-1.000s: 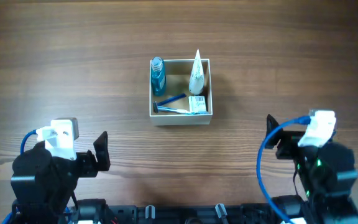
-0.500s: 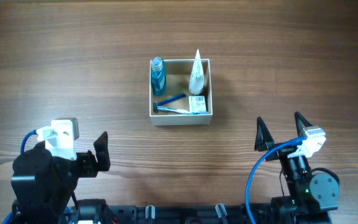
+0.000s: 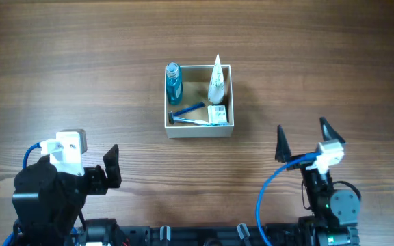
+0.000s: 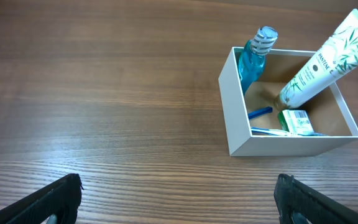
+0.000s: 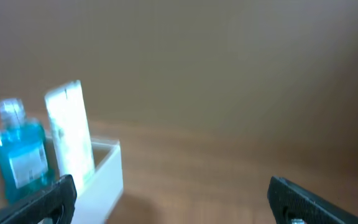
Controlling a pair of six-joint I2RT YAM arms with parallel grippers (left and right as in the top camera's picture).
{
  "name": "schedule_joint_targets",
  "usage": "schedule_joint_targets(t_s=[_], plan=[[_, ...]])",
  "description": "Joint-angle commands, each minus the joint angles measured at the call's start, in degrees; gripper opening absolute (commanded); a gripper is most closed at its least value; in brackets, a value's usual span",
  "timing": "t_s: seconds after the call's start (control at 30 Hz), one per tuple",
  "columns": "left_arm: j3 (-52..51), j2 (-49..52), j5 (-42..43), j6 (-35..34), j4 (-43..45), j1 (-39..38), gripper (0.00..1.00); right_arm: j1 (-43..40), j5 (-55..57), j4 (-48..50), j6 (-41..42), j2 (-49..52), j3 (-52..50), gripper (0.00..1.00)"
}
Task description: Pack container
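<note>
Left gripper (image 4: 179, 208): black fingers spread wide, nothing between them. Right gripper (image 3: 305, 140): fingers likewise spread, empty. Square white-walled, tan-inside container (image 3: 198, 130) at centre of wood-grain table (image 3: 81, 68), well apart from both. Inside: upright blue liquid bottle (image 3: 174, 82), leaning white tube (image 3: 216, 82), blue-handled item (image 3: 191, 108), small green-white carton (image 3: 216, 114).

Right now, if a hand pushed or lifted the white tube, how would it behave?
The white tube stands cap-down, tilted against the rim of the container, so a nudge would probably topple or slide it. Its flat crimped top suggests soft walls that give when squeezed. The glossy plastic may slip in a loose grip.
</note>
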Motion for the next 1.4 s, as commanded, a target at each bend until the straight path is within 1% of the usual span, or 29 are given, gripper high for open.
schedule_joint_targets(t_s=[0.0, 1.2, 1.37], plan=[[-0.2, -0.2, 1.6, -0.6, 0.1, 0.0, 1.00, 0.2, -0.9, -4.0, -0.8, -0.7, -0.8, 1.00], [-0.2, -0.2, 1.6, -0.6, 0.1, 0.0, 1.00, 0.2, -0.9, -3.7, -0.8, -0.7, -0.8, 1.00], [-0.5, -1.9, 0.4, -0.5, -0.5, 0.0, 1.00, 0.2, -0.9, -3.7, -0.8, -0.7, -0.8, 1.00]])
